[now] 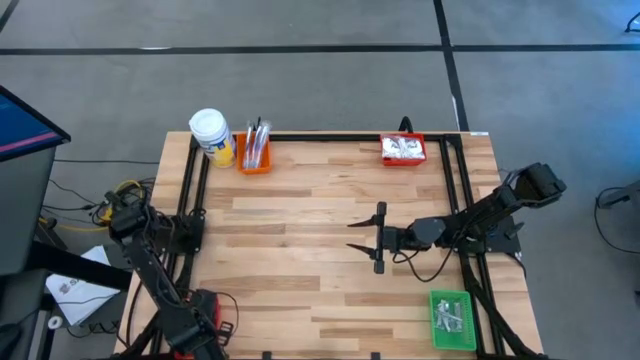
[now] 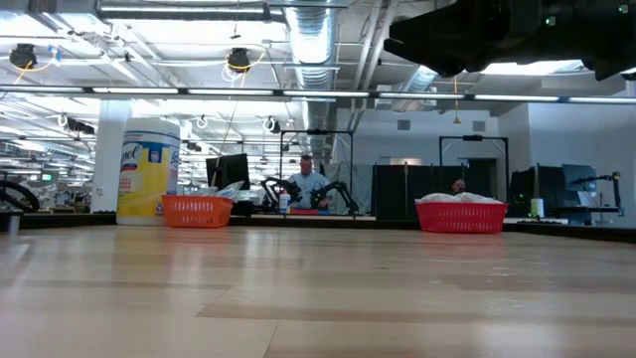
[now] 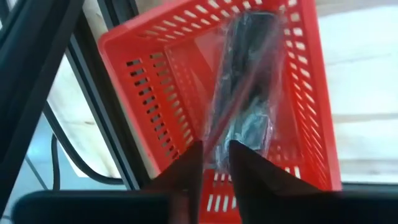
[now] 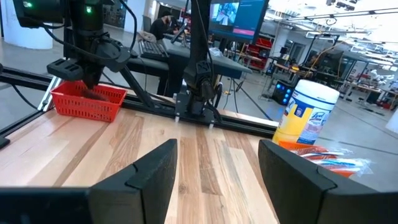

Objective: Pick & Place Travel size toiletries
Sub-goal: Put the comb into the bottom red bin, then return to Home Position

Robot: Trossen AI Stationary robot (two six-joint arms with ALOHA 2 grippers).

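Light source: ceiling strip lamps in the room behind, bright and partly blown out in the low view.
Table: evenly lit from above, shadows soft and faint.
Glare: pale sheen on the wood in the low view.
Low view: dark arm at the top is a near silhouette.
Left wrist view: red bin and its contents fairly sharp; fingers blurred.
Right wrist view: background sharp, near fingers soft.
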